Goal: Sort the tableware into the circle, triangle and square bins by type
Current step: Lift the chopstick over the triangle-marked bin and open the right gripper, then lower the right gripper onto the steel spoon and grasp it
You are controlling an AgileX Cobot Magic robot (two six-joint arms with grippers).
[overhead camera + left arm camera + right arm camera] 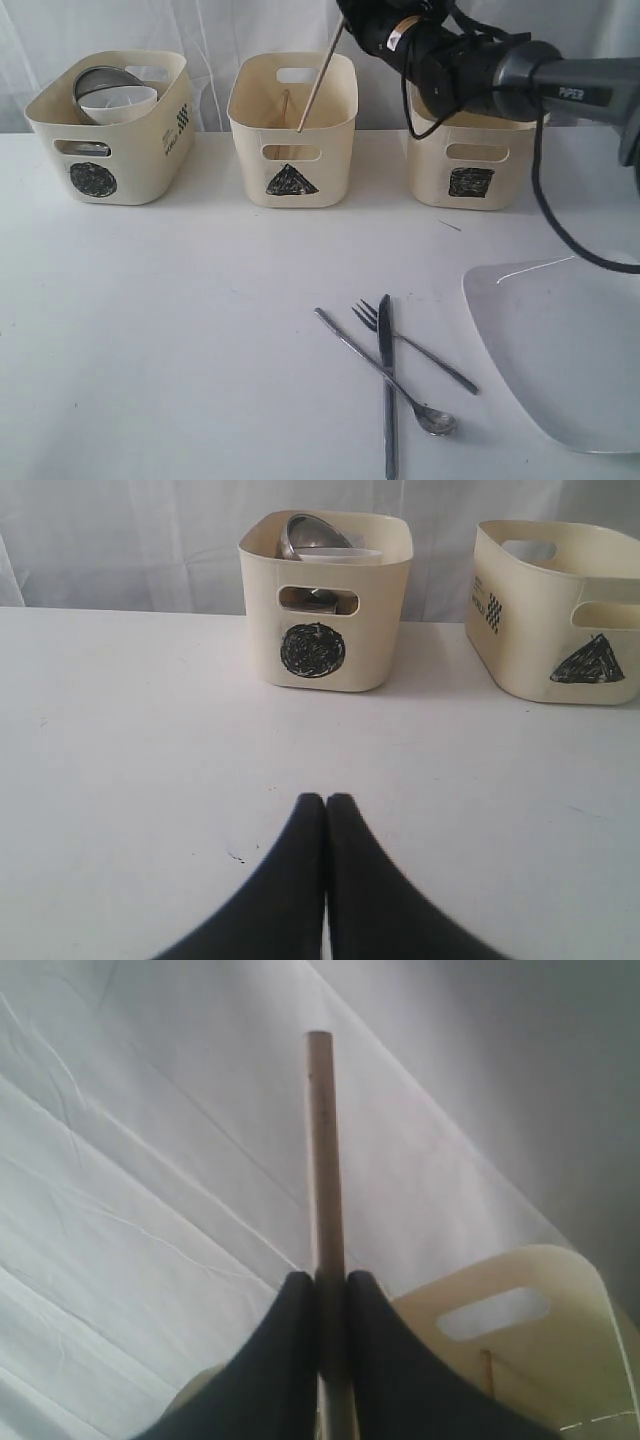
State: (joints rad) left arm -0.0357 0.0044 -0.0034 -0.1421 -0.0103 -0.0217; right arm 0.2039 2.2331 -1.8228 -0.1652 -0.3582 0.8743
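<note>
My right gripper (348, 18) is shut on a wooden chopstick (320, 78) high over the triangle bin (292, 160); the stick slants down with its lower end inside that bin. In the right wrist view the chopstick (322, 1140) sticks out between the closed fingers of the gripper (332, 1278), and a second chopstick (488, 1370) leans inside the bin (560, 1280). The circle bin (110, 150) holds a steel bowl (100, 80) and a white bowl (122, 103). My left gripper (326, 800) is shut and empty, high over the table facing the circle bin (325, 650).
The square bin (470, 170) stands at the right, partly behind my right arm. A fork (440, 368), knife (388, 430) and spoon (437, 422) lie crossed on the front of the table. The large white plate (570, 350) lies at the front right edge.
</note>
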